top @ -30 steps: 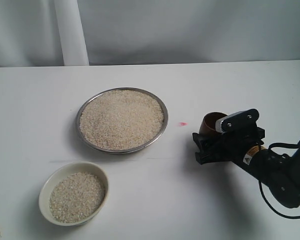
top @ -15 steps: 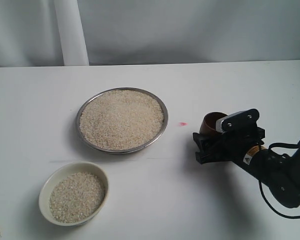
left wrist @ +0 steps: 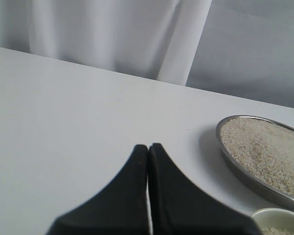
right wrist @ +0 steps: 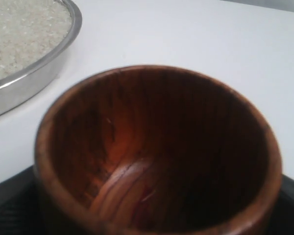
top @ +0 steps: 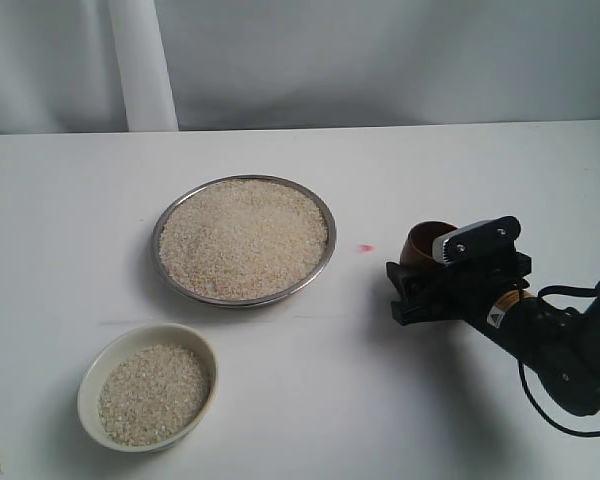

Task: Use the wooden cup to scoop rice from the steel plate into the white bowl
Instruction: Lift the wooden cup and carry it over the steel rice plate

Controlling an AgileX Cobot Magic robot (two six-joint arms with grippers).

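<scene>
Plainly, the right tool (top: 408,292) is clasping the wooden cup (top: 424,244) by its sides. The cup's mouth is facing up and nothing is lying inside. Whether its base is resting on the bench (top: 310,400) or hanging just off it, I cannot tell from either view. The cup is sitting to the right of the steel plate (top: 332,250), apart from it, with 1 small pink mark (top: 365,247) on the bench between them. The plate is carrying a full, level bed of rice (top: 242,238). The white bowl (top: 150,329), well apart from the cup at the front left, is already holding some grains. The left tool (left wrist: 148,149) is pressing its 2 fingers together on nothing and is taking no part.

So the step in hand is looking like the approach for a scoop: the cup is gripped and empty, and it is not yet over the rice. The next move is calling for carrying the cup left over the plate's rim. The mouth then needs tilting down so the lip is biting into the grains rather than riding over them. The clasp needs keeping firm on the smooth, rounded wood throughout.
</scene>
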